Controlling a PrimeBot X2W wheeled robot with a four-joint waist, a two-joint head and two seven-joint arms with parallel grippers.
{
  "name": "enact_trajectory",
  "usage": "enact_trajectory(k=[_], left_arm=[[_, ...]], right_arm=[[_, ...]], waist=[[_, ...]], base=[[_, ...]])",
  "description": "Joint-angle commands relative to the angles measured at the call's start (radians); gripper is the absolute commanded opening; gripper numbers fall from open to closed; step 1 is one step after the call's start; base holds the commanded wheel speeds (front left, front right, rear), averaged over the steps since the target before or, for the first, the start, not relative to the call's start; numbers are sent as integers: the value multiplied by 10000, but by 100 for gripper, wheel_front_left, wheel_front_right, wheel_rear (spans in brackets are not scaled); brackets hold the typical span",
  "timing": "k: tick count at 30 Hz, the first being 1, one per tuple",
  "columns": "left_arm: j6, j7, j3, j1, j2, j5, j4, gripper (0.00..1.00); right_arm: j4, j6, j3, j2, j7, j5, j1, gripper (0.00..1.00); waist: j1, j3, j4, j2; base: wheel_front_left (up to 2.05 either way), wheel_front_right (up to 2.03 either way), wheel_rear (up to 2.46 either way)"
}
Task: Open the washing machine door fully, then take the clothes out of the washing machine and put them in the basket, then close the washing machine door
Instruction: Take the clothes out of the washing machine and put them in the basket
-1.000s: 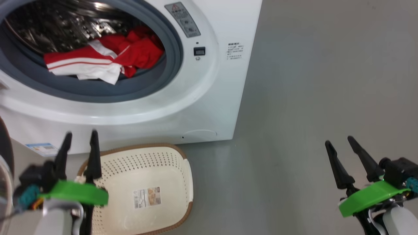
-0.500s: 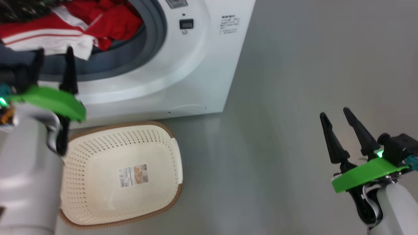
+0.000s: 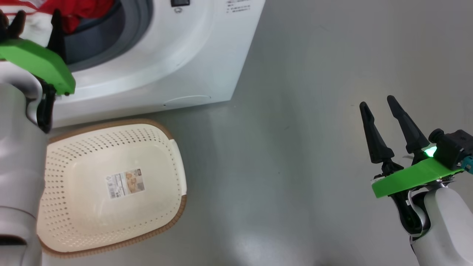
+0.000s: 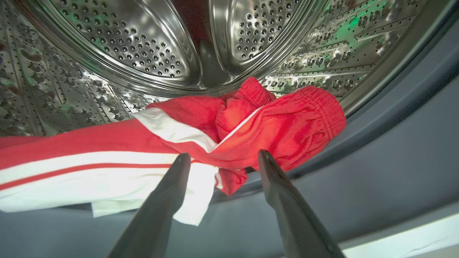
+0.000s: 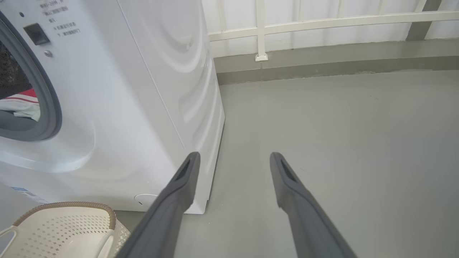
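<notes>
- Two sets of fingers are both spread wide and hold nothing. The left gripper (image 4: 224, 156) points into the washing machine (image 3: 166, 55). The right gripper (image 3: 378, 103) hangs over the bare floor (image 3: 295, 155), well apart from the work.
- The clothes (image 4: 251, 129) lie at the front of the steel drum (image 4: 143, 53), a red bundle with white stripes. One long striped piece runs off to the left, and a white corner hangs over the grey gasket (image 4: 394, 150).
- In the left wrist view, the fingertips sit on either side of the bunched red middle. I cannot tell whether they touch the cloth.
- The fabric looks light, soft and limp, so it is likely to fold and trail rather than lift as one piece. It should not slip much, but a thin pinch might catch only a single layer.
- The best hold seems to be the thick bunched middle where the folds meet, not the flat striped end.
- The basket (image 3: 111, 122) stands on the floor just in front of the machine, below the opening, with its label (image 3: 125, 183) showing on the bottom.
</notes>
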Motion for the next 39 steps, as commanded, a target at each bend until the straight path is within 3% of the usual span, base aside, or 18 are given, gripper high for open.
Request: enact_trajectory(k=[1,17,18,20,32,39], left_arm=[[-29,8,19,-316,499,-102,-77,100],[-29,-260,-828,-1530,1020,-819,1070,100],[-29,-297,-894,-1558,1026,-852,1078,47],[-29,-447,-985,-1590,1049,-936,1083,0],[-29,-986,-1501,-1068,732,-1796,834,0],[-29,-1116,-1344,135,631,-2678,-544,0]], right_arm=[[-263,16,145,-47,-120,-38,19,100],[-274,16,432,260,-120,24,-370,100],[-281,16,436,268,-120,31,-373,100],[-286,16,446,285,-120,37,-381,100],[-172,16,471,223,-120,-4,-295,100],[-178,16,549,24,-120,46,-31,100]], waist=[[0,230,-177,-1],[0,738,-679,-1],[0,742,-691,-1],[0,739,-707,-1],[0,265,-371,-1],[0,-514,18,-1]], base=[[0,0,0],[0,0,0],[0,0,0],[0,0,0],[0,0,0],[0,0,0]])
